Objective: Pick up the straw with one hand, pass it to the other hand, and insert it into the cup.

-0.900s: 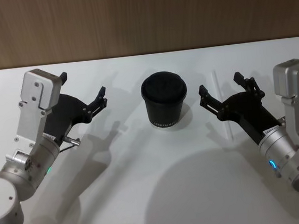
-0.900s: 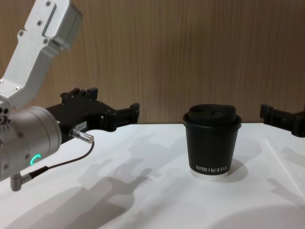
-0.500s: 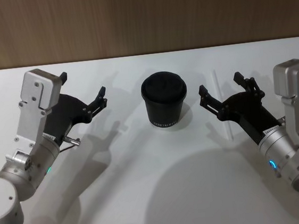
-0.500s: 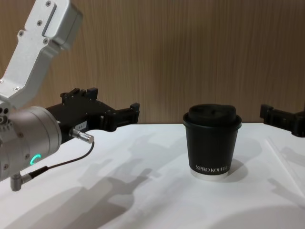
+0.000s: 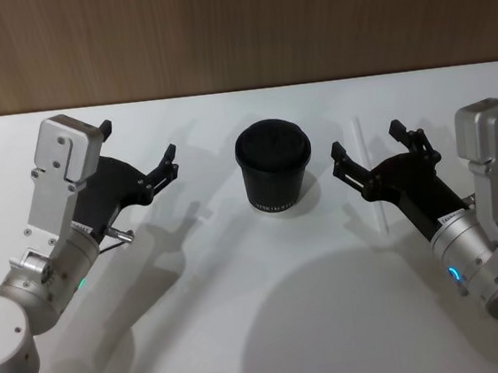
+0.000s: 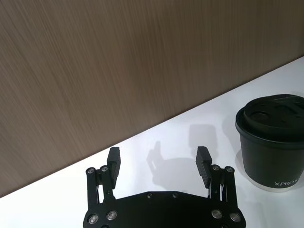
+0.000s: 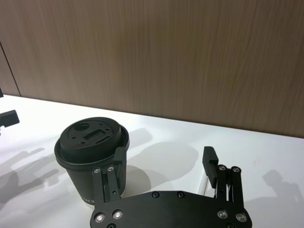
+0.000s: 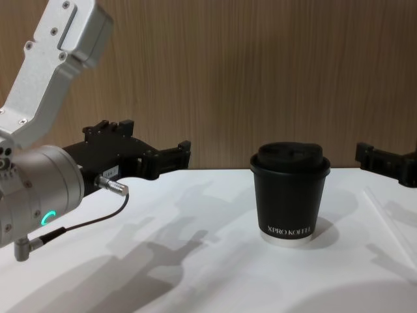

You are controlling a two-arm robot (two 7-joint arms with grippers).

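The black cup point(image 5: 273, 170) with its domed lid stands upright mid-table, also seen in the chest view point(image 8: 290, 195). The thin white straw point(image 5: 383, 215) lies flat on the table to the cup's right, partly hidden under my right gripper point(image 5: 366, 140). That gripper hovers open above the straw with nothing between its fingers; the right wrist view shows the open gripper point(image 7: 164, 159) beside the cup point(image 7: 92, 147). My left gripper point(image 5: 137, 140) is open and holds nothing, left of the cup and apart from it. Its wrist view shows the spread gripper point(image 6: 158, 159) and the cup point(image 6: 273, 142).
The white table point(image 5: 244, 312) ends at a brown wood-grain wall point(image 5: 232, 28) behind the cup. Free surface lies in front of the cup and between both arms. In the chest view, the right gripper's fingertip point(image 8: 362, 153) enters at the right edge.
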